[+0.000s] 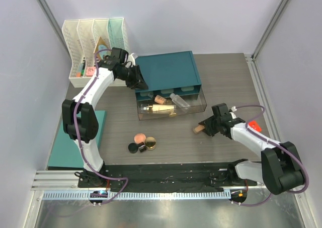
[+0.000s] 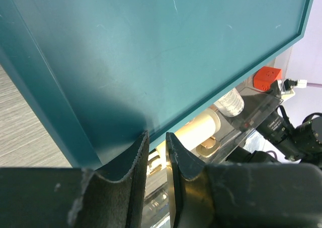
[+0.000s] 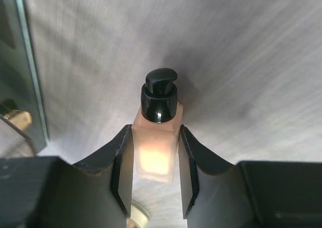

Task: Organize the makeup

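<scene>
Item: beige square foundation bottle with black pump cap, on grey wood-grain table, lodged between my right claw's fingers, gripped on both sides. My left claw hovers over teal box lid.

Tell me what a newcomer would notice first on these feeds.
Probably the teal organizer mid-table, its clear drawer pulled out with beige bottles inside, and the left gripper hovering over its rim. Next, the right gripper clamped around a foundation bottle with a black pump cap, lying on the table right of the drawer. A pink blush compact, black jar and gold-rimmed compact sit loose in front of the drawer.
</scene>
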Motion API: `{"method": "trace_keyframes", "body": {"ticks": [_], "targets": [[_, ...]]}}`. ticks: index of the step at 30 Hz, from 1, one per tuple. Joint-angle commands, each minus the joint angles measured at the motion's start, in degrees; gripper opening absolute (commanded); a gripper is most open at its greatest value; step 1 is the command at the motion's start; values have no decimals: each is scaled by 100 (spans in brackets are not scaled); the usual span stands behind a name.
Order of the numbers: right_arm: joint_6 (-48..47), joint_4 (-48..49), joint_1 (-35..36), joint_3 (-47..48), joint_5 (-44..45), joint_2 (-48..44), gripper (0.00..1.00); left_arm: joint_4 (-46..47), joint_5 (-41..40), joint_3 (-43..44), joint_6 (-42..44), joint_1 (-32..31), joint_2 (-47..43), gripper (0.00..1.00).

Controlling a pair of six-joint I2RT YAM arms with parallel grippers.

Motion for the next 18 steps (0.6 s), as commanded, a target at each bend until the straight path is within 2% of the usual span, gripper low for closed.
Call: {"method": "trace_keyframes", "body": {"ticks": [1,6,11,14,18], "targets": [[-252,-935,21,-98,54,-571,1,-982,-844,-264,356,57,388,24],[-446,-1648,21,306,248,-1362,1,-929,-826,-290,311,57,379,24],[-946,-2422,22,1448,774,-1732,1,-894,-800,-308,294,57,370,24],[-1454,-2554,22,2265,1231,-1593,1,-894,-791,-308,285,57,379,24],[-2290,-2625,13,3599,1522,-952,1,-876,-773,-299,285,57,388,24]]}}
